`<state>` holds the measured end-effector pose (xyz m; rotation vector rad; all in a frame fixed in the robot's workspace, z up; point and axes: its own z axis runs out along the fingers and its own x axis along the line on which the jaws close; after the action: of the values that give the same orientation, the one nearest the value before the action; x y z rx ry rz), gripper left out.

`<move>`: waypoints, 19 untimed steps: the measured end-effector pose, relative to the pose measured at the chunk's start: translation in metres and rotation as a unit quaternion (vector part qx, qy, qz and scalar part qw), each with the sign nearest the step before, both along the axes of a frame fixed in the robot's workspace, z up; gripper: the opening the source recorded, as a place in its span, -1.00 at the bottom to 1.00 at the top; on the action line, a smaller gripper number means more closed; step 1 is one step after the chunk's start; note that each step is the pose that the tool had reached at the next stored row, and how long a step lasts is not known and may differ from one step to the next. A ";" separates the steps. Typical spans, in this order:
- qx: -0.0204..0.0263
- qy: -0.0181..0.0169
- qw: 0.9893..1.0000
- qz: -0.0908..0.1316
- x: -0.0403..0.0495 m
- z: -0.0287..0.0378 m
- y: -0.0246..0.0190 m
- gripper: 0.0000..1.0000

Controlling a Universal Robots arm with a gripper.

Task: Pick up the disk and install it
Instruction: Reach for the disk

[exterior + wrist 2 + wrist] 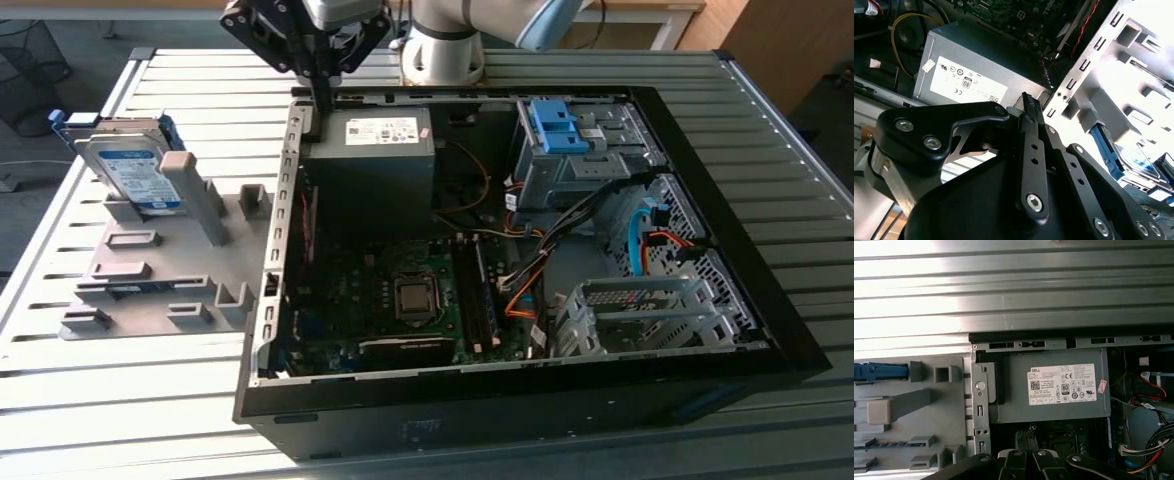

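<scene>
The disk (127,165) is a silver drive with a white and blue label and blue side rails. It leans upright in the grey holder (160,265) on the exterior view's left, outside the computer case. In the second wrist view the disk (1134,162) shows past the case wall. My gripper (320,106) hangs over the case's far left corner, beside the grey power supply (380,140). It is well apart from the disk and holds nothing. In the second wrist view the gripper (1027,98) has its fingers together, and in the first wrist view the gripper (1024,440) sits over the motherboard edge.
The open black computer case (747,230) fills the middle of the slatted metal table (160,400). Inside are the motherboard (400,300), loose cables, a blue latch on a grey drive cage (554,130) and a perforated bay (641,310). The arm's base (441,50) stands behind the case.
</scene>
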<state>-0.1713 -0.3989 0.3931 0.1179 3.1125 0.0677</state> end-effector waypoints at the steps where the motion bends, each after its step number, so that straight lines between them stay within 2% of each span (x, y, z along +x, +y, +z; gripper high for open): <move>1: 0.000 0.000 1.000 0.000 -0.0003 0.0000 0.0000 -0.79; 19: 0.000 0.000 1.000 0.000 -0.0058 -0.0001 0.0002 -0.79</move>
<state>-0.1772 -0.3988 0.3930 0.1179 3.1125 0.0676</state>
